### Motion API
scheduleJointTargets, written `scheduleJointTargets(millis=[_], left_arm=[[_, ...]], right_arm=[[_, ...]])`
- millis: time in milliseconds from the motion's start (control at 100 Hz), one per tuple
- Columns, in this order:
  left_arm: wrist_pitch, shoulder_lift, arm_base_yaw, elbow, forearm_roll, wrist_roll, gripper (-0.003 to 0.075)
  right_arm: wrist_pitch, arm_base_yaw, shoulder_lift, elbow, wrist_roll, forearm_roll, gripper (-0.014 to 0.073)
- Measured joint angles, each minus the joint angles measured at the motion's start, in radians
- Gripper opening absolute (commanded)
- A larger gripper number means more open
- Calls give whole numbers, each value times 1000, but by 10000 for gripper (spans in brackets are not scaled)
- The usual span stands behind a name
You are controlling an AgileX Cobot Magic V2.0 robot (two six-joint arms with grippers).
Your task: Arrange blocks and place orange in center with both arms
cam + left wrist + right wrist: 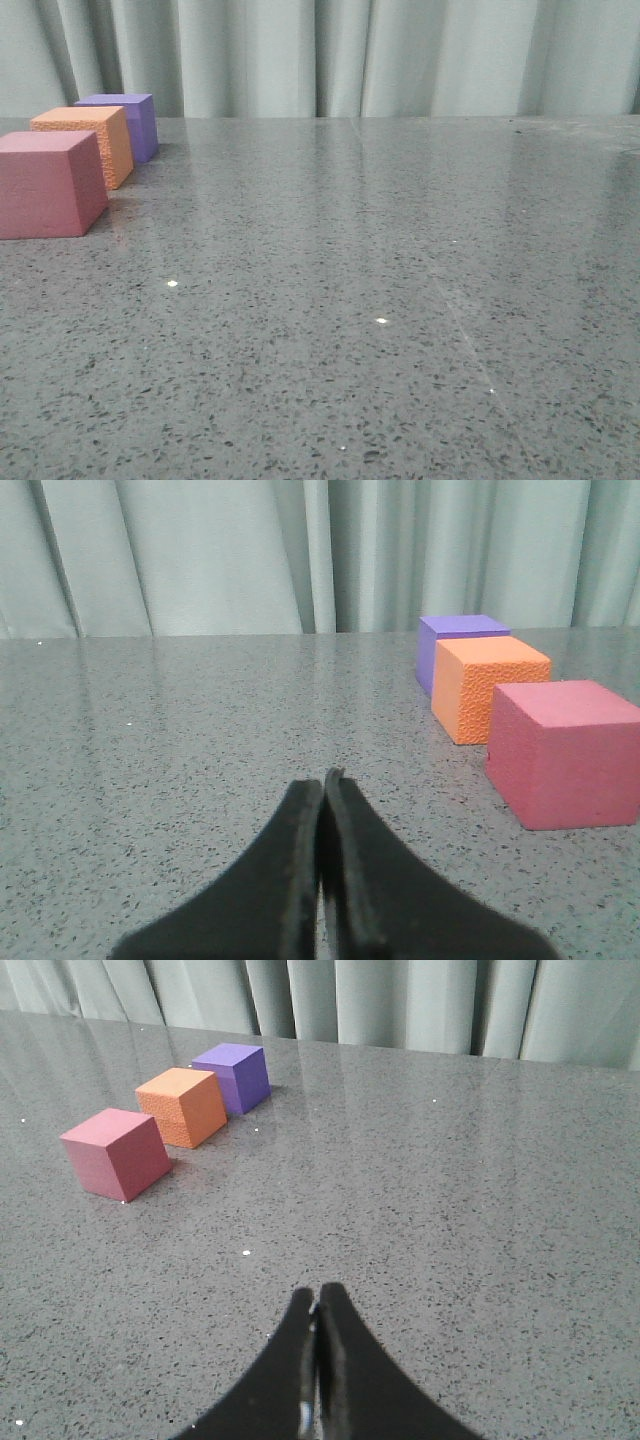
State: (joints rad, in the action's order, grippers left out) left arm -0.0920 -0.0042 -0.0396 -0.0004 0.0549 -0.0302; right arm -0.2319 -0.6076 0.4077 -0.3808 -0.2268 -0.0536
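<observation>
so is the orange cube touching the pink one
Apart. The right wrist view shows a strip of table between the orange cube and the pink cube.

- The front view sat low over the desk (400,300), facing the curtain (400,60), with the three blocks (82,150) near its left edge.
- The left wrist view looked level past its claw (323,810), close to the blocks (495,685).
- The right wrist view looked down from higher and farther past its claw (317,1325); all three views shared the blocks (182,1107).
</observation>
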Motion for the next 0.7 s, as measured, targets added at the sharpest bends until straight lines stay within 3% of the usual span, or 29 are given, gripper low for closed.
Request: scheduleJointTargets(millis=[700], left_arm=[[0, 0, 0, 0, 0, 0, -19]], right_arm=[[0, 9, 0, 6, 0, 0, -120]])
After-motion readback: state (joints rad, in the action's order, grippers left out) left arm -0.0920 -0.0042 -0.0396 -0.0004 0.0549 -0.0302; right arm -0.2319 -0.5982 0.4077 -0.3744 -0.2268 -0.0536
